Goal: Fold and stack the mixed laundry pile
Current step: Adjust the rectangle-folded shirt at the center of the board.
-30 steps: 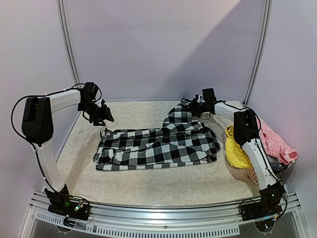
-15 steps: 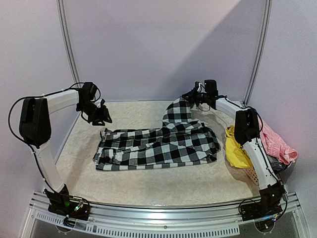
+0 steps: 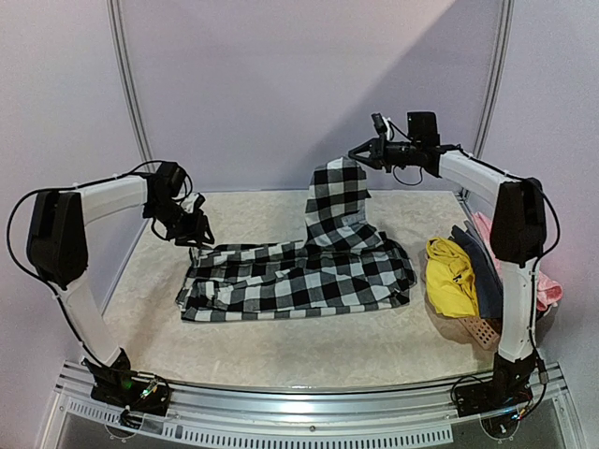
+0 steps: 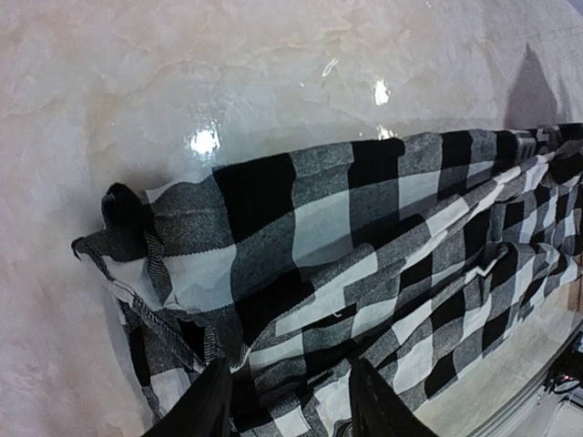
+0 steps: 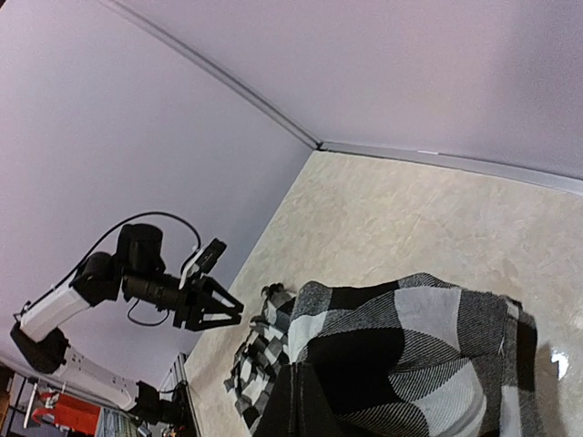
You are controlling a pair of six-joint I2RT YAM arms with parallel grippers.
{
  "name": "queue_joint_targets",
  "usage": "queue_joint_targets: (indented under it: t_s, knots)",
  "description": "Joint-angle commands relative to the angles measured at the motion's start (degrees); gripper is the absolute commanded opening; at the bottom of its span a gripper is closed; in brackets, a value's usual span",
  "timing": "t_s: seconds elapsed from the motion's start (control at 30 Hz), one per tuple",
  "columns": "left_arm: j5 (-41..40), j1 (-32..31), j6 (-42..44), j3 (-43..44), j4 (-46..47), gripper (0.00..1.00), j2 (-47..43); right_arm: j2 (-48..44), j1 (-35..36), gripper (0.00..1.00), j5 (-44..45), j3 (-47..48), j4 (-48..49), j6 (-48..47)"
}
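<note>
Right pincer (image 3: 361, 155) clamped on one end of the checked shirt (image 3: 309, 276), holding it up above the table (image 3: 281, 346); the rest lies flat mid-table. Left pincer (image 3: 199, 236) half open, just over the shirt's left edge. Yellow garment (image 3: 447, 276) piled on the basket (image 3: 482, 329), far right.
</note>
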Motion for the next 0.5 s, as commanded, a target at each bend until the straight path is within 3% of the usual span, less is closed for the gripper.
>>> queue_joint_targets:
  t_s: [0.0, 0.17, 0.47]
  knots:
    - [1.08, -0.91, 1.36, -1.77, 1.56, 0.44, -3.28, -9.07, 1.53, 0.00, -2.57, -8.52, -7.20, -8.26]
    - [2.25, -1.71, 2.24, -1.78, 1.38, 0.44, -3.68, -16.82, 3.12, 0.00, -1.30, -15.24, -17.50, -15.44]
    - [2.85, -4.95, 4.69, -1.75, 0.08, 0.43, -2.52, -25.97, 7.69, 0.00, 5.77, -30.72, -22.31, -22.47]
